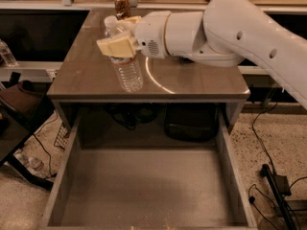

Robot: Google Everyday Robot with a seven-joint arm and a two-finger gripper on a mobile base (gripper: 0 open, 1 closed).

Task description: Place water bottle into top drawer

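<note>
I find the hand (121,34) over the left part of the desk (201,80), at the end of the white arm (240,28) that reaches in from the right. Its two beige fingers (115,47) are closed on the upper part of the bottle (129,73), one pad on the near side and one on the far side, just below the white cap. The bottle hangs from the hand slightly tilted, with the cap towards the far left and the base towards the front edge of the desk. I cannot tell whether the base touches the desk top or stands just clear of it. The bottle is over the desk, not over the drawer (229,157). The drawer stands pulled out below and in front of the desk, its flat bottom bare and fully in view. An amber drink can stands at the far edge of the desk, behind the hand and apart from it. A bright curved reflection (154,78) lies on the desk top just right of the bottle. A dark bag (192,123) sits under the desk, behind the drawer.
</note>
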